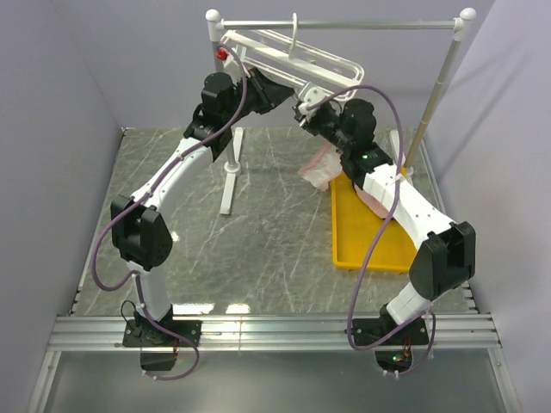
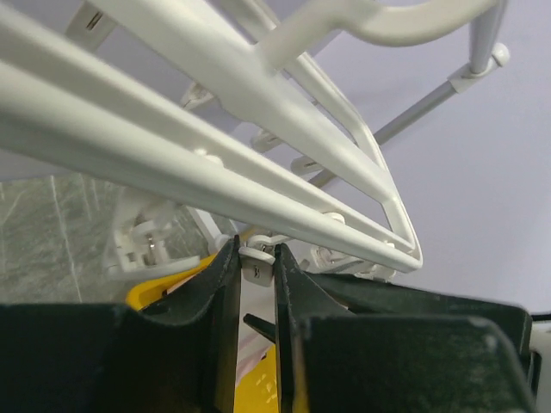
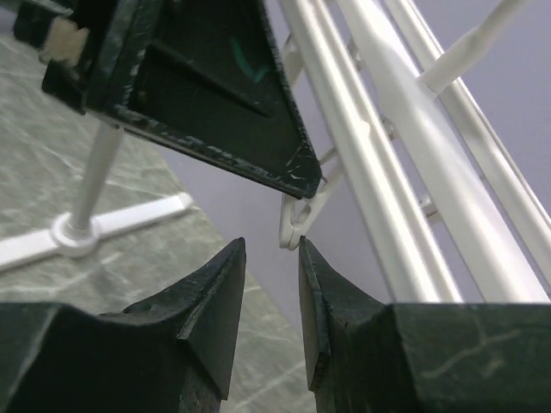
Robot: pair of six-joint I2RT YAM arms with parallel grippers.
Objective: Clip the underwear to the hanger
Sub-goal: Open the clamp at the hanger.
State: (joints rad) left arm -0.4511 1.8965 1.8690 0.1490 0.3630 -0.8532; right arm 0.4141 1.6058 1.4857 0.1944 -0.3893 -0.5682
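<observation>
Up under grey rail (image 1: pixel 370 23), white hanger (image 1: pixel 327 58) hangs by its hook. Left gripper (image 2: pixel 256 254) raised to hanger's underside, jaws narrow, pinching small dangling clip (image 3: pixel 295 219) between fingertips. Right gripper (image 3: pixel 271 258) just below same clip, jaws partly apart, nothing between them, tips near clip but not on it. Pale pink underwear (image 1: pixel 319 166) lower down, below right gripper, at far left corner of yellow tray (image 1: pixel 353 241); lying or hanging, cannot tell. More pink fabric in tray, half hidden under right arm.
</observation>
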